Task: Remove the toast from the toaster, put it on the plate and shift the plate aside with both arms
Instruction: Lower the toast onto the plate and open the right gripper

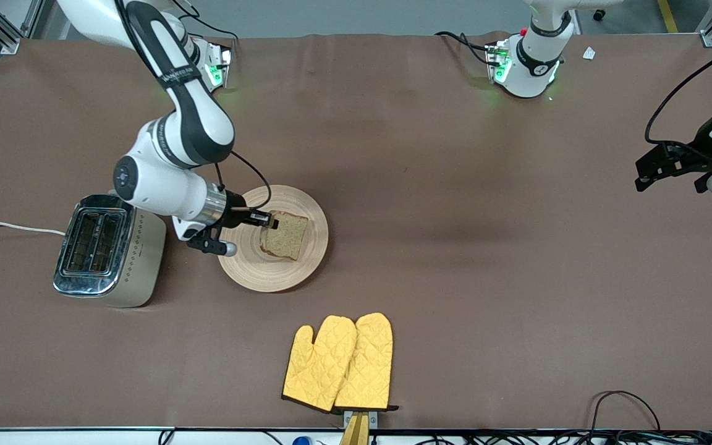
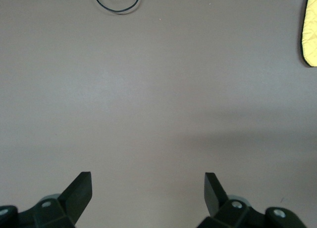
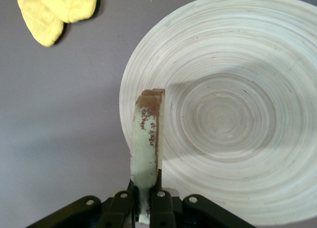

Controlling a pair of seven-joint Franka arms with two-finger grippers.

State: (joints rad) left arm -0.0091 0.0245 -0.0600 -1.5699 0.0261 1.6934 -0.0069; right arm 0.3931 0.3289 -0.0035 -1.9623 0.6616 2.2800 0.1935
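Observation:
The toast (image 1: 283,234), a brown slice with a darker crust, hangs edge-up just over the round beige wooden plate (image 1: 257,272). My right gripper (image 1: 269,220) is shut on the toast's edge above the plate. In the right wrist view the toast (image 3: 147,139) stands edge-on between the closed fingers, with the grooved plate (image 3: 237,109) under it. My left gripper (image 1: 671,167) waits open and empty at the left arm's end of the table; its fingertips (image 2: 81,188) show over bare brown table.
A chrome toaster (image 1: 109,250) stands beside the plate toward the right arm's end, its white cord trailing off the table. Two yellow oven mitts (image 1: 340,361) lie nearer the front camera than the plate. A black cable loop (image 1: 625,405) lies near the front edge.

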